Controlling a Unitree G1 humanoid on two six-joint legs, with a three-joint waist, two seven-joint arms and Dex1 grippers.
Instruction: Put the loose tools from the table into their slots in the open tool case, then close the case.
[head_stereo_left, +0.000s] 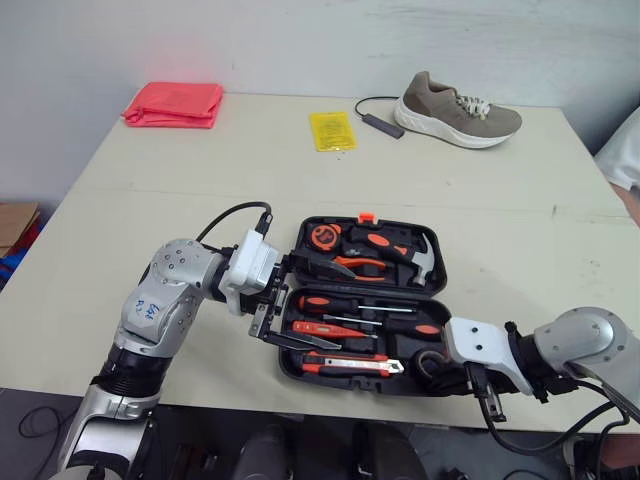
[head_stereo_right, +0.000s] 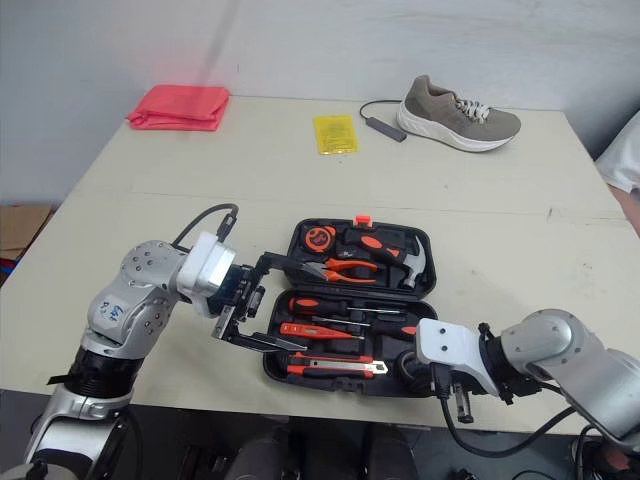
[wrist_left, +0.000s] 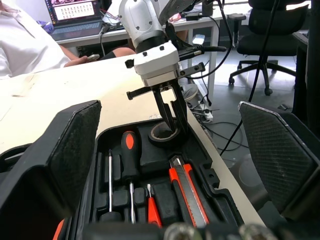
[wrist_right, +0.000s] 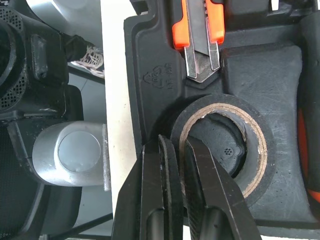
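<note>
The black tool case (head_stereo_left: 300, 372) lies open near the table's front edge, with orange-handled pliers (head_stereo_left: 352, 265), a hammer (head_stereo_left: 405, 252), screwdrivers (head_stereo_left: 350, 303) and a utility knife (head_stereo_left: 350, 366) in its slots. A black tape roll (wrist_right: 252, 150) sits in the round recess at the case's front right. My right gripper (wrist_right: 181, 150) is shut on the roll's wall, one finger inside the ring and one outside. My left gripper (head_stereo_left: 292, 300) is open at the case's left end, its fingers (wrist_left: 75, 150) spread wide above it.
At the back of the table are a red cloth (head_stereo_left: 174, 103), a yellow packet (head_stereo_left: 332, 130), a beige shoe (head_stereo_left: 457, 112) and a small black device on a cable (head_stereo_left: 380, 122). A person (wrist_left: 20, 45) sits by a laptop beyond the table.
</note>
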